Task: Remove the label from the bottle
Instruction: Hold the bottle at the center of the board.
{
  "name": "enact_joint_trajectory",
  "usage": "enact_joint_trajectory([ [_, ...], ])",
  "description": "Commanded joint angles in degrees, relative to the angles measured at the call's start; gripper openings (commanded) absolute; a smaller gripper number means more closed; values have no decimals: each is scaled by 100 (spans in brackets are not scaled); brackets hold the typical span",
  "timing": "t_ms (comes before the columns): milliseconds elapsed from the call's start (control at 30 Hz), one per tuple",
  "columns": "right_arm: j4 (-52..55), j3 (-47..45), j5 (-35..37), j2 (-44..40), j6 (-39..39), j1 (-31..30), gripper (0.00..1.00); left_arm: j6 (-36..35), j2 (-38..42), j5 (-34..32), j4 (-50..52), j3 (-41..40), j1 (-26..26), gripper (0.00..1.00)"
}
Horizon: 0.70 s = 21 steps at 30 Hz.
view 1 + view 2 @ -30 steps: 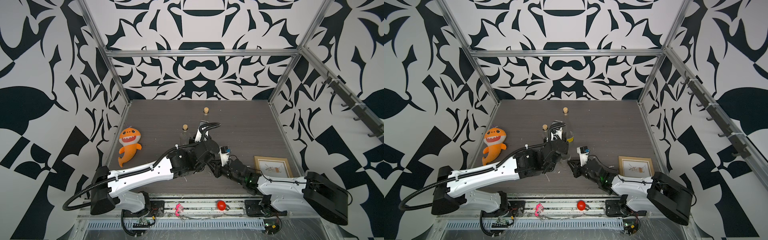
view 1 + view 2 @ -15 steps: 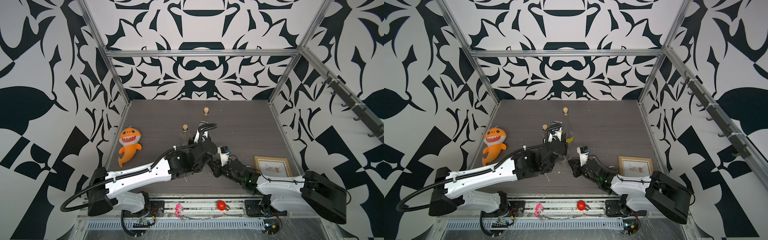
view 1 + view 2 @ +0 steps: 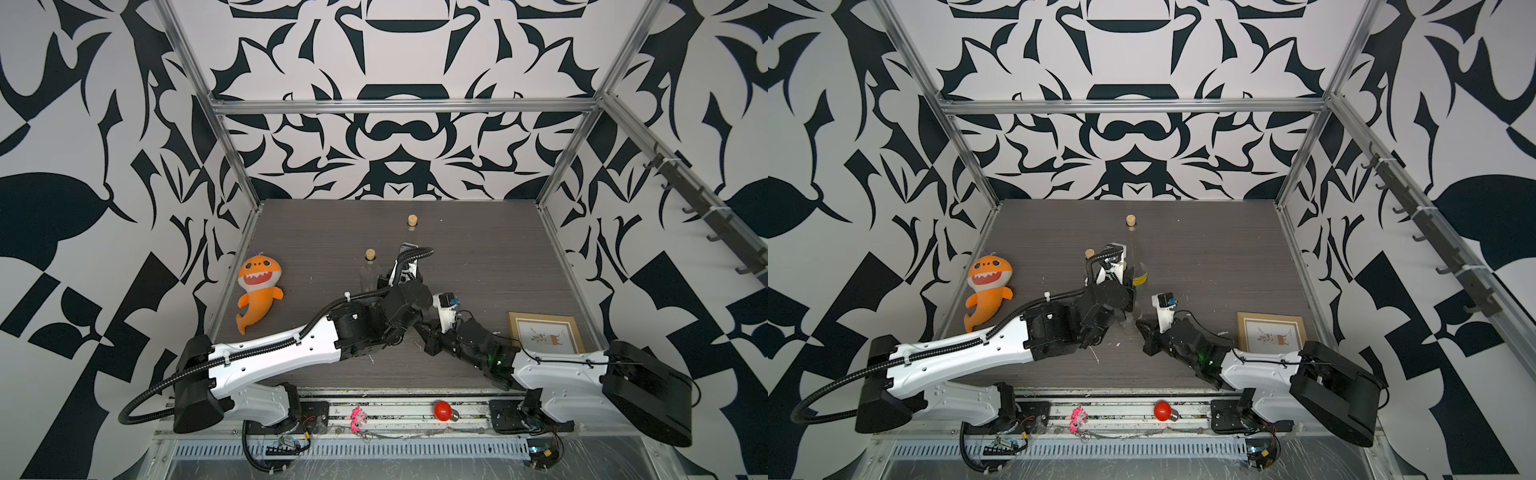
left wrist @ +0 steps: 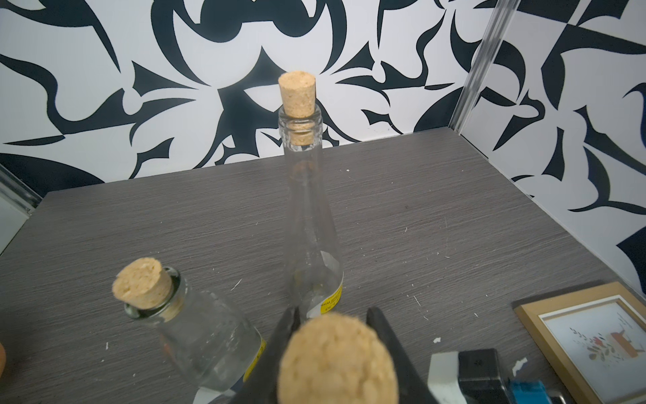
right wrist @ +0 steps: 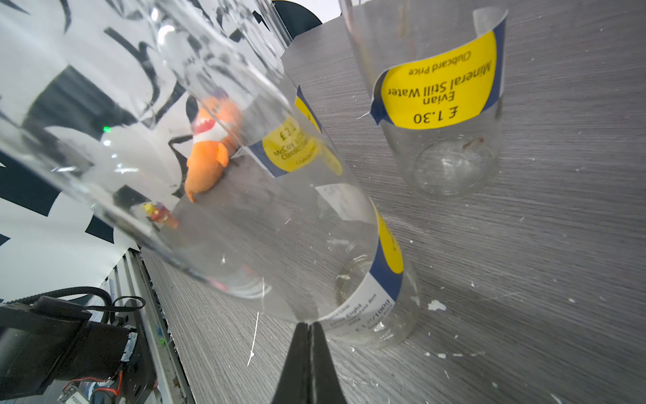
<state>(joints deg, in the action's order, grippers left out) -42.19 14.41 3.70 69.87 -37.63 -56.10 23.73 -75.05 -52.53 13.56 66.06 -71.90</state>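
one bottle (image 5: 314, 245) of three is being worked — the peel is just starting. the left gripper (image 4: 334, 316) is clamped on its neck under the cork (image 4: 337, 360); it leans near the middle of the bench (image 3: 478, 257), toward the front edge. the right gripper (image 5: 307, 325) is closed tight at the label (image 5: 386, 266) edge by the base; whether paper is caught i cannot tell. next, i judge: pull away along the glass, left holding firm. counts — three bottles, three corks, three labels, one plush (image 3: 257, 291), one frame (image 3: 544, 336), two grippers.
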Motion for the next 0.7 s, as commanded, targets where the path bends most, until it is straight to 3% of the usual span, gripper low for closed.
enact_joint_trajectory([
  [0, -199, 224, 135, 10, 13, -7, 0, 139, 132, 362, -286, -101, -28, 0],
  [367, -81, 45, 201, -160, 8, -1, 0, -311, 383, 982, -822, -413, -34, 0],
  [667, 144, -105, 296, -468, 10, 2, 0, -354, 343, 1094, -874, -423, -34, 0],
])
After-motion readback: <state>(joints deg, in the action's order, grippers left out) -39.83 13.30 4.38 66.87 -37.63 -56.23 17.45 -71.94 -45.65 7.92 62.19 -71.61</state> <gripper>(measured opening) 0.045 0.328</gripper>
